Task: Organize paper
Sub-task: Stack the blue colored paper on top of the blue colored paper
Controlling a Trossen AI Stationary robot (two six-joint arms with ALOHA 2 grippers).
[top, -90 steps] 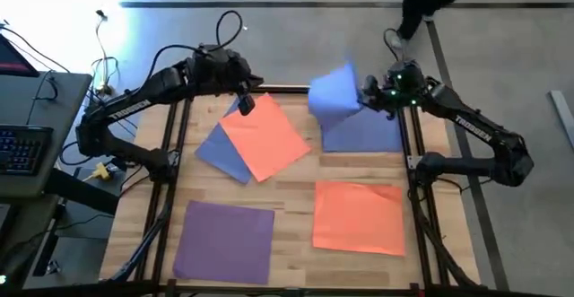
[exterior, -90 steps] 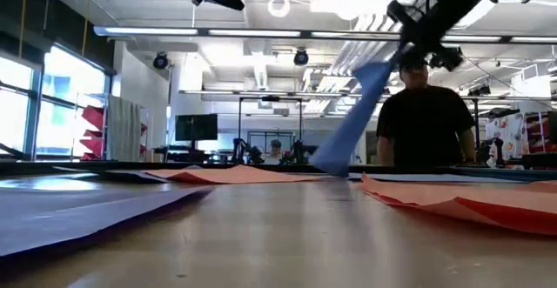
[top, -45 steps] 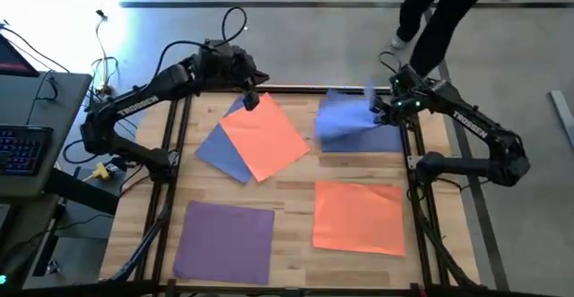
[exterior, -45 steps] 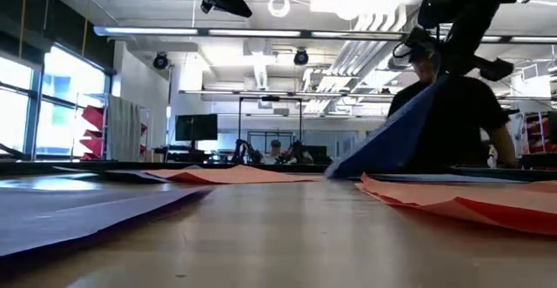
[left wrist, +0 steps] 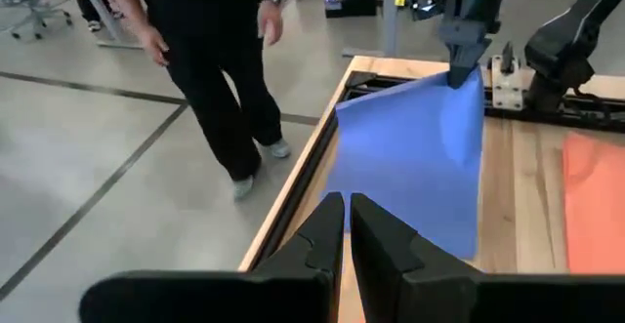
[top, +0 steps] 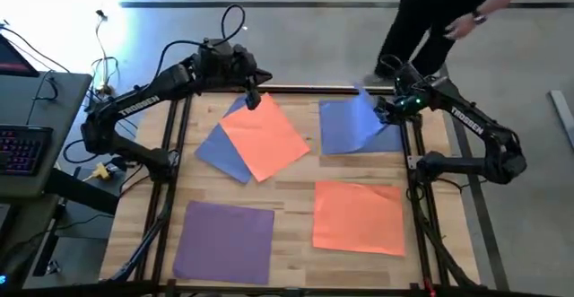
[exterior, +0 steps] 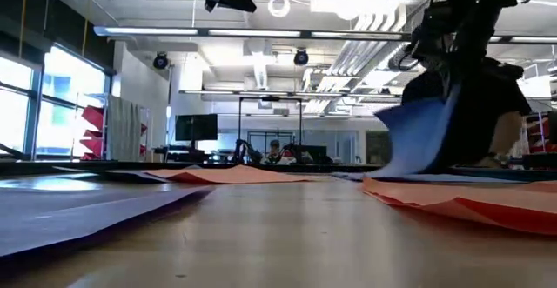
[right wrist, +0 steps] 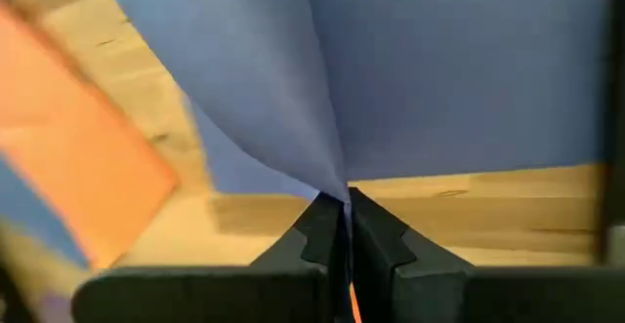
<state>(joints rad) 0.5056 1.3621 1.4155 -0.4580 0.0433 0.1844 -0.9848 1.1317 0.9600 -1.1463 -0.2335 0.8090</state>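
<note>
High view: the right gripper (top: 387,109) pinches a corner of the blue sheet (top: 345,126), which trails away from it across the far right of the worktop (top: 291,194). A second ago the sheet billowed high; now most of it lies down. To finish well, lower the corner flat before letting go.

Low view: the sheet (exterior: 422,140) hangs from the gripper in a curl.

Left wrist view: the left gripper (left wrist: 347,227), fingers nearly together and empty, hovers far from the sheet; a person (left wrist: 210,60) walks beyond.

Right wrist view: the fingers (right wrist: 322,230) are closed tight on the sheet's corner.
</note>
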